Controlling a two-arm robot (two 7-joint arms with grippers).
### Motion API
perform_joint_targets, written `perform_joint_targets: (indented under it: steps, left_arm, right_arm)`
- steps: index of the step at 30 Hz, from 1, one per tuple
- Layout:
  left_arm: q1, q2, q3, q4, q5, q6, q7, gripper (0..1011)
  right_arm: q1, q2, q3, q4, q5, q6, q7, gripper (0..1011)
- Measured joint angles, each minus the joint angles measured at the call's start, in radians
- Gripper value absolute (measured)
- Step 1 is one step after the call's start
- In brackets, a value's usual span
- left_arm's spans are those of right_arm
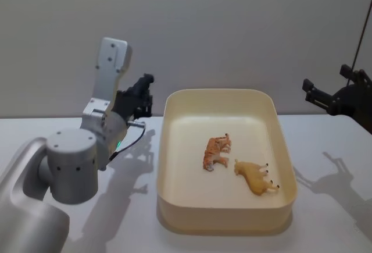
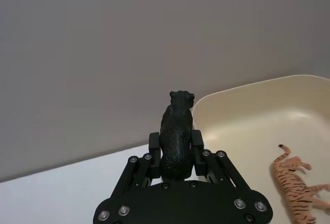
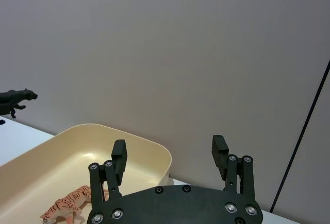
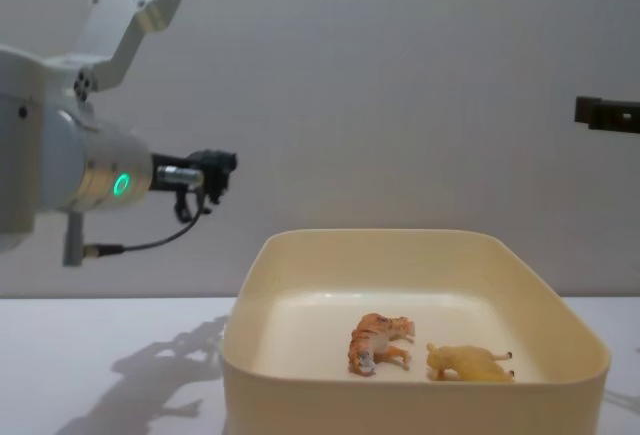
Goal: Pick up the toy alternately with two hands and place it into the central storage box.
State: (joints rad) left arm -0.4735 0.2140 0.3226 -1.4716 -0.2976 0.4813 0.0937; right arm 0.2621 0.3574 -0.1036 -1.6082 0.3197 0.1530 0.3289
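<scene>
Panther toy [image 2: 176, 134], black, sits clamped in the left gripper [image 2: 175, 152], raised left of the storage box [image 1: 165, 166]. Carry it right past the near-left wall, lower over bare floor clear of the tiger [image 1: 217, 152] and yellow animal [image 1: 256, 177], then release. The right gripper [image 3: 170, 157] hangs parted, far right.

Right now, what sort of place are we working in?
Probably a lab test bench: a bare white table against a plain grey wall, with one storage box and toy animals; the left gripper holds a black one.
</scene>
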Motion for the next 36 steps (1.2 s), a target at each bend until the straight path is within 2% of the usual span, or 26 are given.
perform_joint_targets:
  steps: [7,8,19,20,23,24,25,29,33,36]
  left_arm:
    - [-0.029,-0.005,0.004,-0.001,0.019,0.014,-0.108,318]
    - [-0.029,-0.005,0.004,-0.001,0.019,0.014,-0.108,318]
    - [-0.079,-0.018,0.020,0.035,0.051,0.040,-0.299,336]
    - [-0.084,-0.020,0.021,0.040,0.053,0.042,-0.311,393]
    - [-0.099,-0.025,0.028,0.057,0.062,0.050,-0.359,447]
    - [-0.104,-0.028,0.031,0.064,0.067,0.054,-0.381,504]
    - [-0.107,-0.029,0.032,0.068,0.069,0.055,-0.390,504]
    - [-0.119,-0.034,0.038,0.082,0.077,0.061,-0.428,668]
    - [-0.129,-0.038,0.041,0.093,0.083,0.066,-0.456,758]
    - [-0.134,-0.040,0.044,0.099,0.086,0.068,-0.473,861]
  right_arm:
    - [0.000,0.000,0.000,0.000,0.000,0.000,0.000,1001]
    - [0.000,0.000,0.000,0.000,0.000,0.000,0.000,1001]
    - [0.000,0.000,0.000,0.000,0.000,0.000,0.000,1001]
    - [0.000,0.000,0.000,0.000,0.000,0.000,0.000,1001]
    - [0.000,0.000,0.000,0.000,0.000,0.000,0.000,1001]
    - [0.000,0.000,0.000,0.000,0.000,0.000,0.000,1001]
    - [0.000,0.000,0.000,0.000,0.000,0.000,0.000,1001]
    - [0.000,0.000,0.000,0.000,0.000,0.000,0.000,1001]
    - [0.000,0.000,0.000,0.000,0.000,0.000,0.000,1001]
    - [0.000,0.000,0.000,0.000,0.000,0.000,0.000,1001]
